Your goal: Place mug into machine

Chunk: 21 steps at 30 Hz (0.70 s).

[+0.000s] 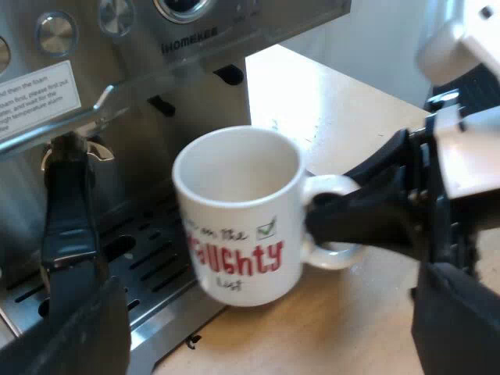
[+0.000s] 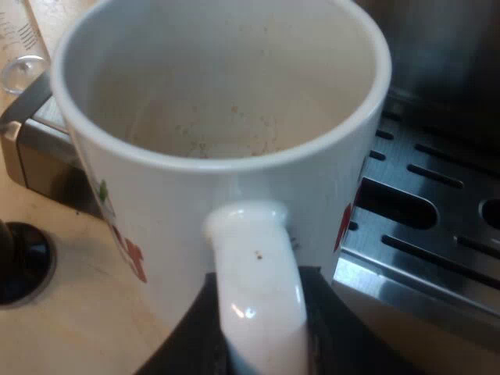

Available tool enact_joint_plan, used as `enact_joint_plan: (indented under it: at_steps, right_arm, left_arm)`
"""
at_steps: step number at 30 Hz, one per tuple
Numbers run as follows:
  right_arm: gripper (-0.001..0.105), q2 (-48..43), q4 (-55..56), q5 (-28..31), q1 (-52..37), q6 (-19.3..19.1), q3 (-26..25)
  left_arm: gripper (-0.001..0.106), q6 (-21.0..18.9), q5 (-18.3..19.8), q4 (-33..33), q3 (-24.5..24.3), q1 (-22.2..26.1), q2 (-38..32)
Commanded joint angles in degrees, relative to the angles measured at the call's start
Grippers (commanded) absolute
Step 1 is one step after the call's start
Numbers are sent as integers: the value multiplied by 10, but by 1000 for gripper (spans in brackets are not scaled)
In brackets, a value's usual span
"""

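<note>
Right claw (image 2: 258, 336) clamped on the mug (image 1: 234, 219) by its handle, near the machine's (image 1: 195, 47) drip tray (image 2: 437, 226); left claw (image 1: 266, 344) spread wide, empty.

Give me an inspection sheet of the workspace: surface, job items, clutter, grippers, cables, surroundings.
Surface: light wooden table.
Job's things: white mug with red lettering, empty, at the front edge of the espresso machine drip tray.
Clutter: measuring glass and a black round knob, likely the tamper, beside the machine.
Grippers: right gripper shut on the mug's handle; left gripper open, holding nothing.
Cables: nothing seen.
Surroundings: white wall beyond the table.
</note>
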Motion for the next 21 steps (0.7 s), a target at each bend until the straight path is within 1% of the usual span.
enact_joint_plan:
  at_steps: [1, 11, 15, 21]
  right_arm:
    - [0, 10, -56, 3, 0, -8, -12]
    - [0, 73, -101, 8, 0, -8, -35]
    - [0, 102, -104, 21, 0, -8, -57]
    - [0, 140, -105, 18, -19, -4, -93]
  left_arm:
    - [81, 3, 7, -11, -2, 0, -1]
    - [81, 3, 7, -11, -2, 0, -1]
    - [81, 3, 7, -6, -2, 0, -1]
    - [81, 3, 7, 6, -2, 0, -1]
